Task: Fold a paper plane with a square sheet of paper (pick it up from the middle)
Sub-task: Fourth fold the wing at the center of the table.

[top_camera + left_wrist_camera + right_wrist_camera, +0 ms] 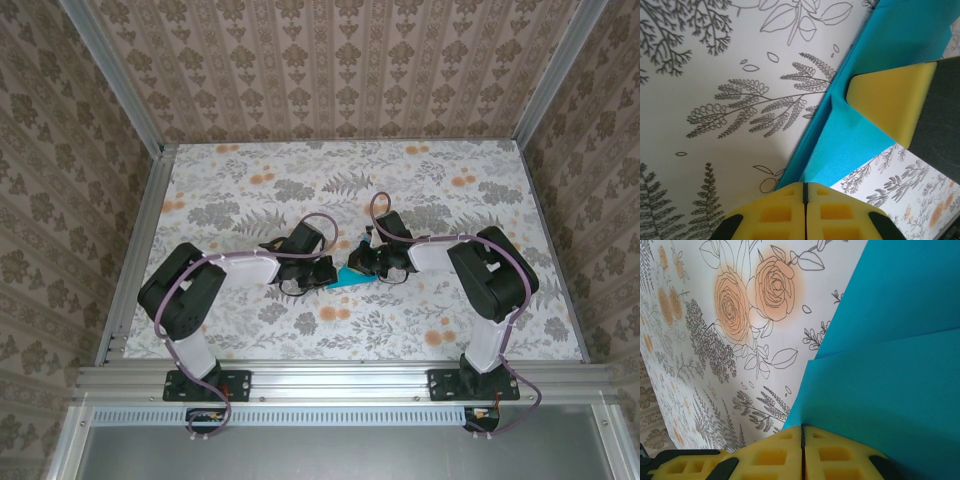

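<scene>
Look to the middle of your white counter (250, 190), printed with grey leaves and orange flowers. The thin, bright turquoise-blue sheet of paper (350, 278) lies there between the two arms that reach in from either side. Your left fingers (322, 272) sit at its left end and your right fingers (373, 263) at its right end, close to each other, with the sheet showing in the gap. From the left wrist you see the left fingers (797, 195) with their yellow foam pads pressed together, the seam between them a thin dark line. Their tip meets a corner of the sheet (855, 145). Here the paper is folded, one layer lying over another, with a raised edge running diagonally up the view. One yellow pad of the right fingers (887, 100) rests on that same sheet further along. From the right wrist, the right fingers (812, 442) are likewise together, pad against pad. Their tip touches the edge of the sheet (890, 390), where a fold line separates two overlapping layers. You cannot tell whether either tip pinches a layer.
</scene>
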You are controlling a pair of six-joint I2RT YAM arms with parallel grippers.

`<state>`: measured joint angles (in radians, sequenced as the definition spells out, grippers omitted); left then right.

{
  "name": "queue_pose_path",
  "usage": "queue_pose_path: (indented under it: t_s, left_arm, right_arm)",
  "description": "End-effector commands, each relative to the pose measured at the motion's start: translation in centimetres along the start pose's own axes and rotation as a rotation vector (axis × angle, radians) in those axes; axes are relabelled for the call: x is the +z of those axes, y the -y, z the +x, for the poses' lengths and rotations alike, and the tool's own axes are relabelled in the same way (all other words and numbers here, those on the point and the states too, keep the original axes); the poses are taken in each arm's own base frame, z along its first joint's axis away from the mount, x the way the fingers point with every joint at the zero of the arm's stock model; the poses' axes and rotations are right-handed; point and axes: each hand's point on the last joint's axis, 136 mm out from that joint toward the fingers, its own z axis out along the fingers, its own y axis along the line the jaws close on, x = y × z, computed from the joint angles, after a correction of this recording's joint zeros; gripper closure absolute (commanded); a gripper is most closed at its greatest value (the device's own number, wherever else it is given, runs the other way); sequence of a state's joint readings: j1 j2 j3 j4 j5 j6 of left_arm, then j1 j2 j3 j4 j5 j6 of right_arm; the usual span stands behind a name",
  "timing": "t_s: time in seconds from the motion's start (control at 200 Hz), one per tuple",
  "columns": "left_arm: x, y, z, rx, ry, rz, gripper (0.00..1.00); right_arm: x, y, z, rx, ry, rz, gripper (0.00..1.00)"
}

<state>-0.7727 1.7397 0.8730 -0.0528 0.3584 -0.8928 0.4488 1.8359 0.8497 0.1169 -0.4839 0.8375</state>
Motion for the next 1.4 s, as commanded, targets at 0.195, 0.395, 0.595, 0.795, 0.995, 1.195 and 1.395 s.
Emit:
queue_pose_path:
  t_s: [0.195,0.395,0.595,0.795,0.995,1.195,1.395]
  left_arm:
    - [0.8,-2.1,0.8,-0.008,-0.038,-0.085,0.93]
    - [0.9,-2.3,0.8,-0.012,-0.036,-0.097,0.93]
    - [0.9,-2.4,0.8,-0.012,-0.035,-0.101,0.94]
    - [0.9,-2.5,0.8,-0.016,-0.036,-0.105,0.95]
    - [0.9,-2.5,0.9,-0.018,-0.039,-0.106,0.96]
    - [0.9,-2.5,0.9,-0.021,-0.040,-0.105,0.96]
    - [0.9,-2.7,1.0,-0.027,-0.044,-0.111,0.96]
  right_arm:
    - [-0.4,1.3,0.4,0.005,-0.010,0.046,0.90]
    - [-2.1,-2.2,0.3,-0.070,0.005,-0.071,0.87]
    - [-1.7,-2.9,2.2,-0.088,-0.035,-0.091,0.86]
    - [-0.2,-2.1,3.2,-0.067,-0.073,-0.067,0.90]
    - [0.7,-1.9,3.9,-0.068,-0.107,-0.064,0.91]
    - [1.4,-1.1,4.4,-0.058,-0.134,-0.044,0.92]
    - [0.8,-2.0,4.2,-0.082,-0.121,-0.063,0.92]
